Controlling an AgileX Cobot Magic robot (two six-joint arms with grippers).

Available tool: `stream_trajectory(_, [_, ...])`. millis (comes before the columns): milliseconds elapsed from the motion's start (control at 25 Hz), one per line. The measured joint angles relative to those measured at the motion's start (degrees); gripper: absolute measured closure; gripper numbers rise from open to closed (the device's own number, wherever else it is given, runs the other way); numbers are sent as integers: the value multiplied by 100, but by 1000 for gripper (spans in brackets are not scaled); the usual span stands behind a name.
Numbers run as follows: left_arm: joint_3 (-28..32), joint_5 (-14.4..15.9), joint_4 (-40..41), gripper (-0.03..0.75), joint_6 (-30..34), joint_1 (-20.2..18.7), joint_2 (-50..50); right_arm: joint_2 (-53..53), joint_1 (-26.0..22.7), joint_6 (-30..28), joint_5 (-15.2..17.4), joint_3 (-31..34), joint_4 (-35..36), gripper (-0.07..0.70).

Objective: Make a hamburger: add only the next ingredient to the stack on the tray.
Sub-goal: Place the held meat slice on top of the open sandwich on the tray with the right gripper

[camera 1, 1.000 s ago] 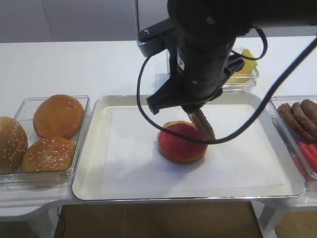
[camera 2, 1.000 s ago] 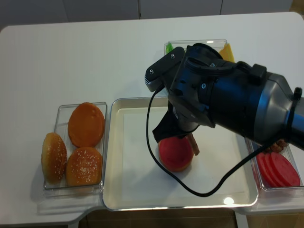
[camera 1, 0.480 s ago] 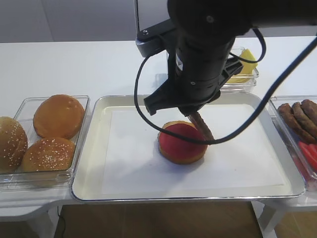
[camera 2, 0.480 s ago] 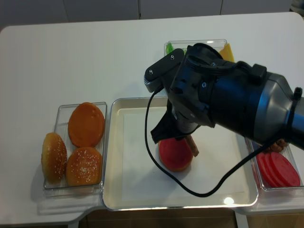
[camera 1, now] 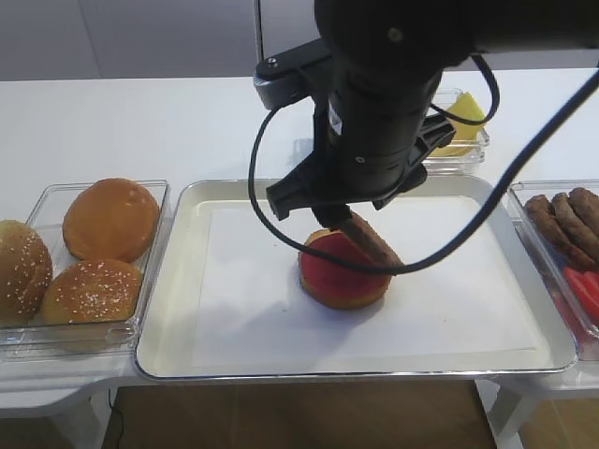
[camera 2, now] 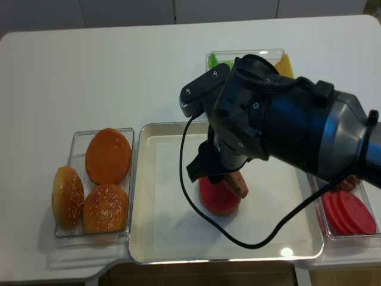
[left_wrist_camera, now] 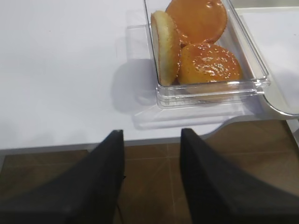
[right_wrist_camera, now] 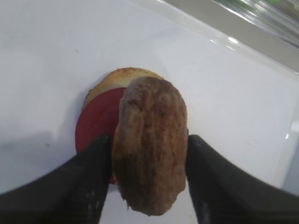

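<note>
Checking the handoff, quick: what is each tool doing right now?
Left tool: open, empty.
Right tool: round brown meat patty between its fingers; grip cannot be told.

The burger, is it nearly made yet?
Done: the bun base with a red tomato slice sits on the tray. In hand: the patty hangs tilted over the tomato slice between the right gripper fingers, not yet flat. Left: letting it settle squarely on the tomato slice.

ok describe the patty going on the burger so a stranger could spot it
Start at the big silver tray in the middle. On its paper sits a bun base with a red tomato slice; the patty leans tilted over it between the right tool's fingers. It's brown and grainy, unlike the smooth red tomato slice.
</note>
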Motion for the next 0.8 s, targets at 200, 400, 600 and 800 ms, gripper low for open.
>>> stream_trajectory(200, [0,0,0,419,0,0,0,0,0,0,-25,0,127,209])
stream_trajectory(400, [0,0,0,419,0,0,0,0,0,0,-25,0,151,141])
stream_trajectory(600, [0,0,0,419,0,0,0,0,0,-102,-25,0,163,122])
stream_trajectory(800, [0,0,0,419,0,0,0,-48,-258,-677,-34,0,516,134])
